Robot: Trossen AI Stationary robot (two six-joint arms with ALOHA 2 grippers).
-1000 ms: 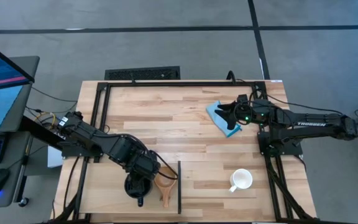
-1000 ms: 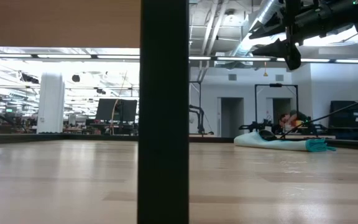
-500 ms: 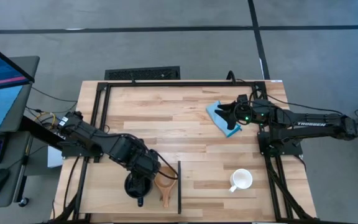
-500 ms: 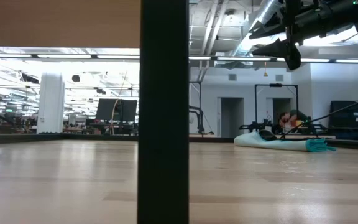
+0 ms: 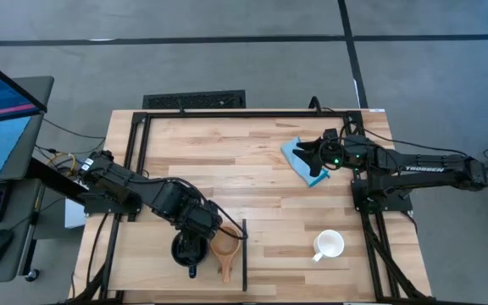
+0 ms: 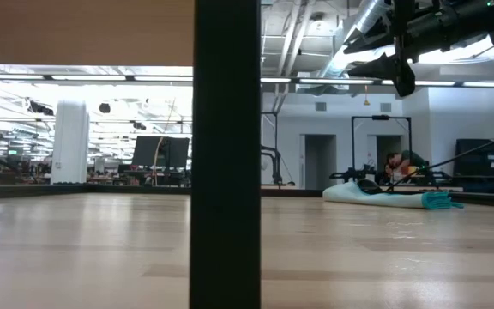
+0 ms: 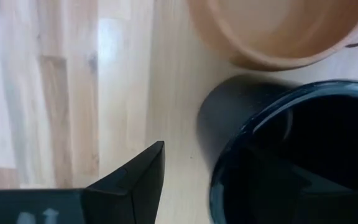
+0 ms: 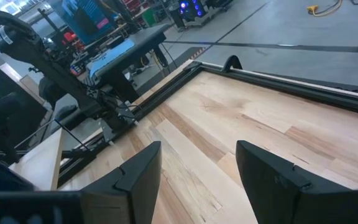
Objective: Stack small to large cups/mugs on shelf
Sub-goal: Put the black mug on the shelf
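Observation:
The black mug (image 5: 186,252) and the small tan wooden cup (image 5: 224,246), its long handle (image 5: 225,271) pointing at the near edge, stand side by side on the pale shelf board (image 5: 142,267), left of its dark upright edge (image 5: 244,254). The white mug (image 5: 329,246) stands on the table at the near right. My left gripper (image 5: 205,227) hovers open over the black mug's far rim. In the left wrist view one finger (image 7: 135,180) stands outside the mug wall (image 7: 229,124), clear of it; the other finger is lost against the mug's black. My right gripper (image 5: 312,151) is open above the light-blue cloth (image 5: 303,165).
The shelf's dark edge shows in the low view (image 6: 225,154) as a post right in front of the camera. The cloth lies at the far right (image 6: 393,197). Bare tabletop (image 5: 227,161) lies between the arms. Black frame rails (image 5: 134,169) run along the table's sides.
My left gripper has shifted a little toward the table's far right, over the black mug and the wooden cup. The wooden cup stands where it was; the black mug has shifted slightly toward the far right.

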